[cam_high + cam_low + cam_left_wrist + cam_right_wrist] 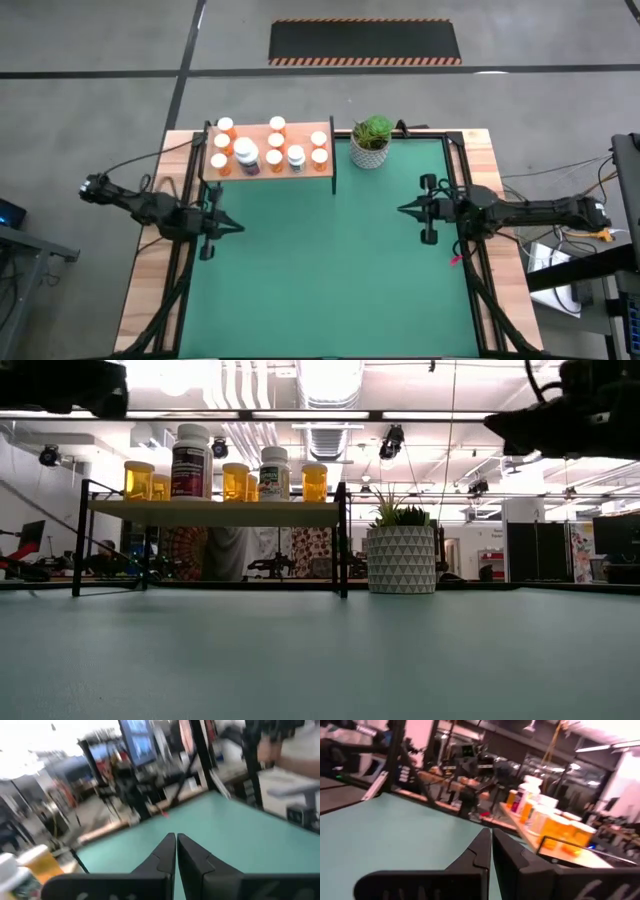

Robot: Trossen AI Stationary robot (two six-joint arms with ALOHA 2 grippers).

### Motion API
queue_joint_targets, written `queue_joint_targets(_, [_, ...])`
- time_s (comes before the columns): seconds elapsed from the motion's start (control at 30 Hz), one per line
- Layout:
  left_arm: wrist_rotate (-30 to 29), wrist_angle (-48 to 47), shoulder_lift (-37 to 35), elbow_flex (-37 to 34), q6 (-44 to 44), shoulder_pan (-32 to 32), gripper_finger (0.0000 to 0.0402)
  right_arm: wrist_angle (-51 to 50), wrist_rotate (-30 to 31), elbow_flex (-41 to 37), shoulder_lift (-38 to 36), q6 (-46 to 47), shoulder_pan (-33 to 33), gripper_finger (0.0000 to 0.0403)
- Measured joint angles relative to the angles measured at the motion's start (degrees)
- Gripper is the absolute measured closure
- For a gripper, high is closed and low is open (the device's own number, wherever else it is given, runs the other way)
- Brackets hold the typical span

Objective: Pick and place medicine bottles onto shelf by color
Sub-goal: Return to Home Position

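Medicine bottles [268, 152]: all standing on shelf [298, 133]. Left gripper [236, 228], right gripper [402, 209]: fingers pressed together, empty, well apart from shelf. Step: return home. You need only park both arms.

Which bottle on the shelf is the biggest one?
The white bottle with the dark label on the shelf. It stands taller and wider than the orange bottles beside it, and than the other white bottle.

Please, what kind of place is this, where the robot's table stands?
Probably a robotics lab or workshop inside a large industrial hall. The signs are the exposed ceiling ducts, the bare concrete floor with a hazard-striped mat, and what looks like a monitor in the room behind.
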Motion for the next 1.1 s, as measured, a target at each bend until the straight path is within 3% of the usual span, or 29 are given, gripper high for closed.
queue_joint_targets(0.13, [-1.4, 0.6, -7.5, -3.1, 2.0, 0.0, 0.0402, -2.9, -0.5, -1.9, -6.4, -0.3, -2.6, 0.0394])
queue_joint_targets(0.27, [-2.8, 0.4, -12.4, -6.2, 2.2, 0.1, 0.0402, -4.2, -5.6, -1.9, -11.3, -1.3, -3.6, 0.0394])
queue_joint_targets(0.4, [-2.7, 0.6, -11.3, -9.0, 2.9, 0.1, 0.0402, -5.8, -6.4, -1.9, -15.8, -4.6, -3.6, 0.0394])
queue_joint_targets(0.57, [-2.5, 8.0, -10.8, -13.1, 3.5, 0.2, 0.0402, -8.4, -8.0, -1.9, -21.2, -5.0, -3.6, 0.0394])
queue_joint_targets(0.7, [-2.4, 8.7, -10.8, -13.8, -1.4, 0.1, 0.0402, -7.9, -9.0, -1.9, -21.4, -2.4, -3.6, 0.0394])
queue_joint_targets(0.77, [-3.4, 8.9, -10.4, -13.8, -3.6, 0.2, 0.0402, -7.8, -9.0, -1.9, -21.3, 1.2, -3.6, 0.0394])
queue_joint_targets(0.97, [-3.8, 8.4, -10.3, -13.8, -4.4, 0.2, 0.0402, -8.2, -9.0, -1.9, -20.3, 23.8, -3.6, 0.0394])
queue_joint_targets(1.1, [-3.8, 8.4, -10.3, -13.8, -4.4, 0.2, 0.0402, -8.3, -9.0, -1.9, -19.3, 32.2, -3.6, 0.0394])
